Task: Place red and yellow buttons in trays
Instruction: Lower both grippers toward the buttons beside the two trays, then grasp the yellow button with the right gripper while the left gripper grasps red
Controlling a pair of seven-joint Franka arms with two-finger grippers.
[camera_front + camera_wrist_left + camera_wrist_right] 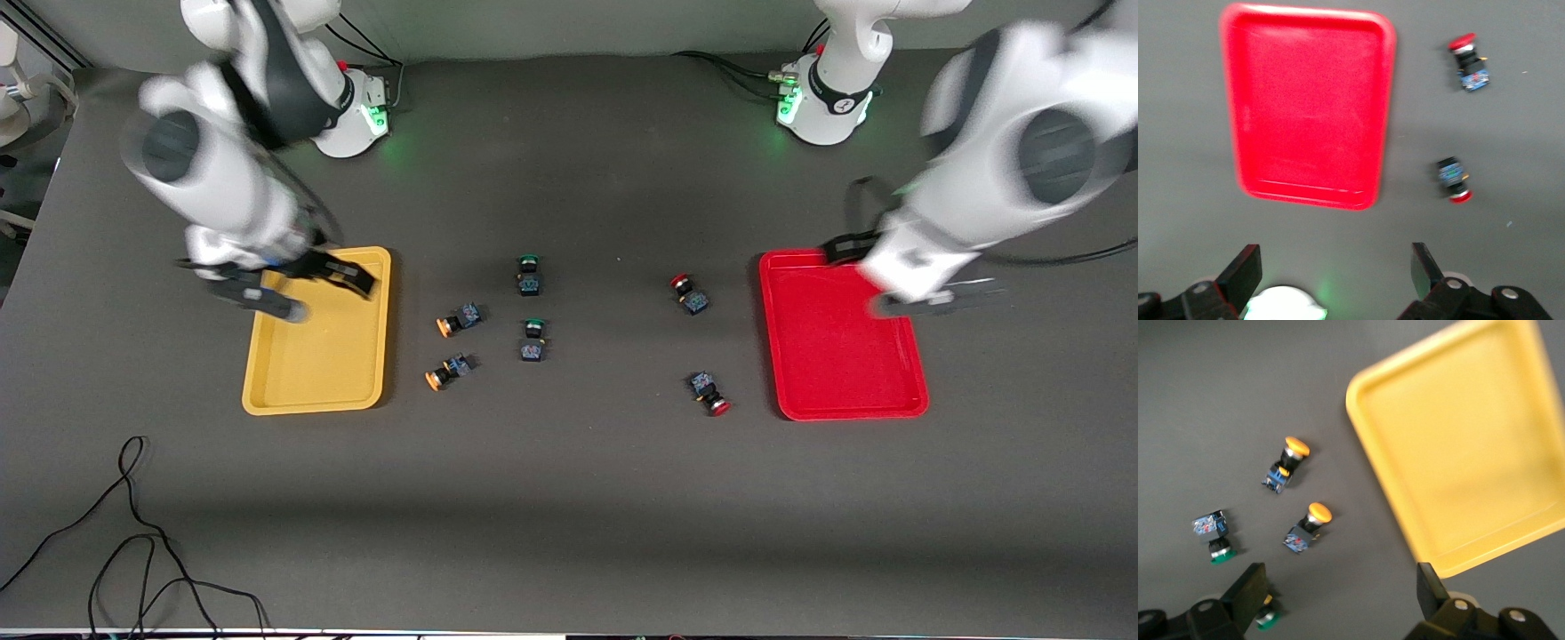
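Two yellow-capped buttons (456,320) (447,372) lie on the table beside the empty yellow tray (311,373). Two red-capped buttons (689,294) (709,393) lie beside the empty red tray (836,373). My right gripper (316,293) is open and empty, up over the yellow tray. My left gripper (933,300) is open and empty, up over the red tray's edge. The right wrist view shows the yellow tray (1471,447), both yellow buttons (1287,464) (1308,527) and my right gripper (1341,593). The left wrist view shows the red tray (1308,107), both red buttons (1469,61) (1452,179) and my left gripper (1336,273).
Two green-capped buttons (529,275) (532,340) lie mid-table between the yellow and red ones; they also show in the right wrist view (1213,535) (1265,617). A black cable (133,542) lies near the front edge, toward the right arm's end.
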